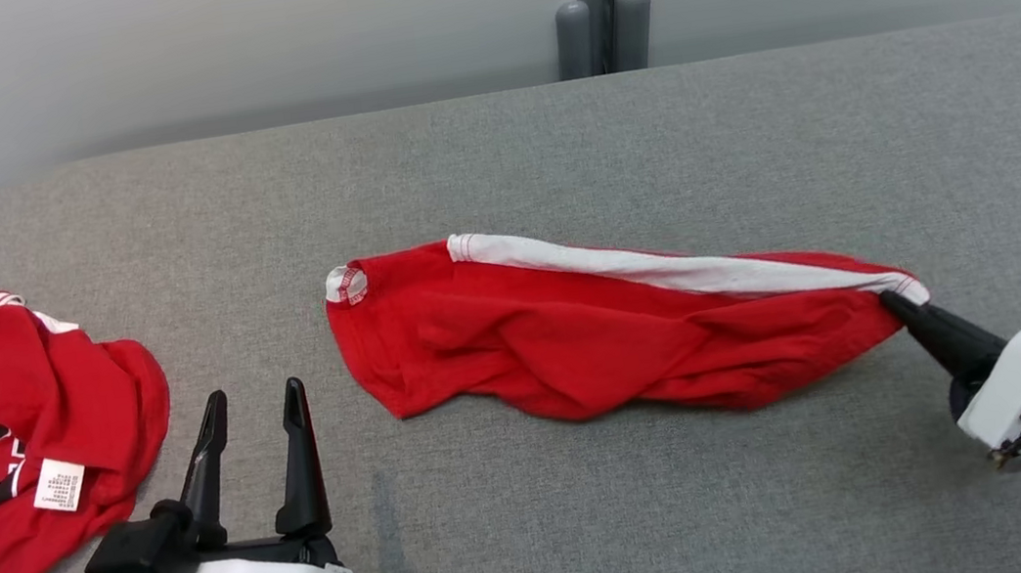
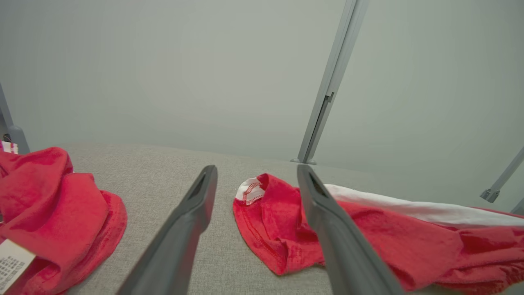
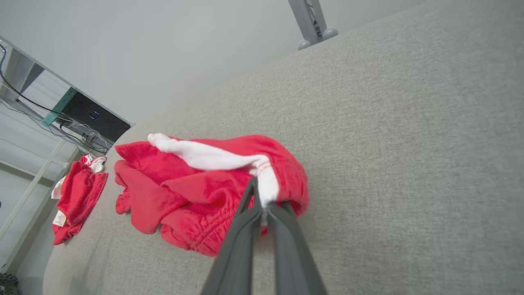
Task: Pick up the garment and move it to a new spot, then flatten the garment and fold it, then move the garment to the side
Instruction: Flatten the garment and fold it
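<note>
Head view: the garment (image 1: pixel 615 332) lies mid-table (image 1: pixel 552 153), its right end pinched in the closed right gripper (image 1: pixel 893 303); the left gripper (image 1: pixel 254 399) is open and empty. Left wrist view: the garment's left end lies loose. Right wrist view: only its edge is caught, so lifting could pull it free.

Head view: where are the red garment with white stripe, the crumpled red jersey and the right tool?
Red garment with white stripe (image 1: pixel 578 347): head view, its red middle.
Crumpled red jersey (image 1: pixel 79 383): head view, its plain red fold.
Right tool (image 1: pixel 891 300): head view, its shut fingertips pinching the garment's corner.
</note>
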Motion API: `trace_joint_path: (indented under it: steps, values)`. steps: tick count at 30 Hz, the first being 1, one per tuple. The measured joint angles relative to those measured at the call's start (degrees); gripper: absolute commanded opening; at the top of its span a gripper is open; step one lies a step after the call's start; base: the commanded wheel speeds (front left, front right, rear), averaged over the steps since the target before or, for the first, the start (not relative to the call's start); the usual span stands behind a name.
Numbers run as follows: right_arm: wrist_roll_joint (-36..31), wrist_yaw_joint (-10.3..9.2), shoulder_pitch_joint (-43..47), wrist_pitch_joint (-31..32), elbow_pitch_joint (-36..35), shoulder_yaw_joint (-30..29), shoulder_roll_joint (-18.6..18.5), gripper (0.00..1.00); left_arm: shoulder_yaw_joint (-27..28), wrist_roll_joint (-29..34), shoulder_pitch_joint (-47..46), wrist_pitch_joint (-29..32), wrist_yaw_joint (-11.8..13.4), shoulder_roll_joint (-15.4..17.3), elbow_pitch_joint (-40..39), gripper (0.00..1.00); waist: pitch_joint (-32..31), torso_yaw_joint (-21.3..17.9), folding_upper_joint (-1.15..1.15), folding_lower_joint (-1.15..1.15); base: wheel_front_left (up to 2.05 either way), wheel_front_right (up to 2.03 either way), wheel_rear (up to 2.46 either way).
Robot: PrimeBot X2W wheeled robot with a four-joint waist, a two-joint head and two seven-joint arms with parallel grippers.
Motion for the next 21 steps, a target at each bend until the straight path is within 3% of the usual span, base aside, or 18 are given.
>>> trace_joint_path:
  steps: [5,10,11,12,21]
  values:
    - [0.33,-0.01,-4.39,-0.54,3.50,1.03,-3.02,0.00,-0.73,0.01,-1.45,0.01,-0.01,0.00,0.25,1.00,2.12,0.86,0.00,0.00,0.00,0.00,0.00]
    - [1.24,0.00,-7.36,-2.18,7.37,3.13,-3.41,0.00,-0.78,0.25,-2.49,0.00,-0.36,0.01,0.94,1.00,3.47,2.14,0.00,0.00,0.00,0.00,0.00]
    - [1.36,-0.01,-7.47,-2.18,8.18,3.78,-3.41,0.22,-0.79,0.26,-2.63,0.00,-0.49,0.02,1.13,1.00,3.52,2.36,0.00,0.00,0.00,0.00,0.00]
    - [1.82,0.00,-7.47,-2.15,8.92,4.33,-3.36,1.00,-0.80,0.26,-2.69,0.00,-0.52,0.01,1.27,1.00,3.45,2.51,0.00,0.00,0.00,0.00,0.00]
    - [4.76,0.00,-4.69,-1.90,9.48,8.75,-3.53,1.00,0.05,0.08,-1.75,0.01,-0.48,0.00,2.00,1.00,0.35,1.61,0.00,0.00,0.00,0.00,0.00]
